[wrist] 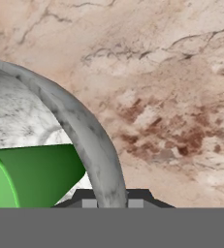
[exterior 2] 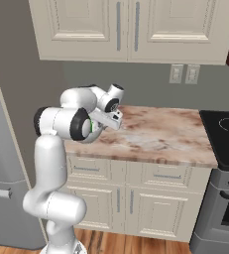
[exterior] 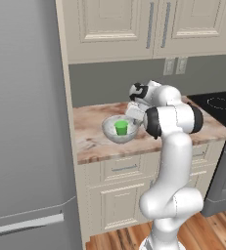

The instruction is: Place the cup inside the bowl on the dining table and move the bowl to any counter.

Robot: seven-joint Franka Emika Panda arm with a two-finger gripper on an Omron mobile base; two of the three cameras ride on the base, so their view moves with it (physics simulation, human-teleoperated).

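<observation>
The speckled grey-white bowl [exterior: 108, 129] is over the left half of the marble counter [exterior: 92, 144], and the small green cup [exterior: 121, 128] stands inside it. My gripper [exterior: 134, 120] reaches down from the right and is shut on the bowl's right rim. In the hand view the bowl rim [wrist: 79, 116] runs down between my gripper's [wrist: 112, 201] fingertips, with the cup [wrist: 36, 174] just left of it and the counter [wrist: 171, 97] beyond. Whether the bowl rests on the counter I cannot tell. The dining table is out of view.
A tall grey fridge [exterior: 21, 122] stands against the counter's left end. A black stove [exterior: 222, 105] adjoins its right end. Cream wall cabinets [exterior: 134, 29] hang above, and wall outlets [exterior 2: 183, 73] sit on the grey backsplash. Drawers [exterior 2: 136, 173] are below.
</observation>
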